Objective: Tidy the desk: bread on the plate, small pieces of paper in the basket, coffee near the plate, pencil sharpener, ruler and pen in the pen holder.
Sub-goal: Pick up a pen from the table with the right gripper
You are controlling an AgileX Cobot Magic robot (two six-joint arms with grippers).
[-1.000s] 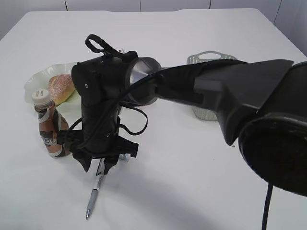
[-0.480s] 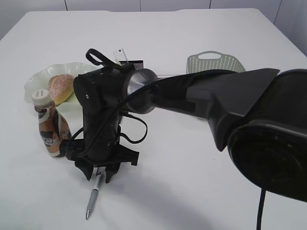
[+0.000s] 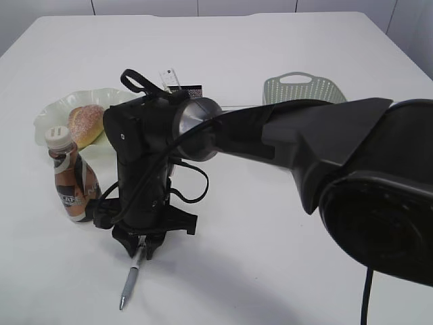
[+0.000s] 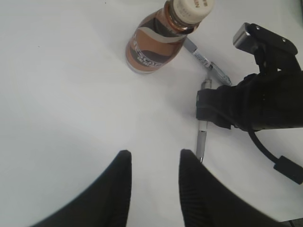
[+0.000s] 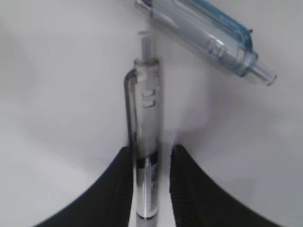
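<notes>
Ext view: right gripper (image 3: 141,249) is down on the pen (image 3: 130,282) lying on the bench (image 3: 270,257), near the coffee (image 3: 71,181); bread (image 3: 86,124) sits on plate (image 3: 51,112).

L wrist: left gripper (image 4: 154,163) hovers, fingers narrow, empty.

R wrist: fingers (image 5: 187,189) are closing on the pen near its clip end; 2nd pen (image 5: 208,38) lies close. Risk: off-centre grip, so the pen could tilt or slip on lift.

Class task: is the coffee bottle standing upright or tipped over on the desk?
Upright. The coffee bottle stands on its base beside the plate, cream cap on top; the left wrist view looks down on it.
</notes>
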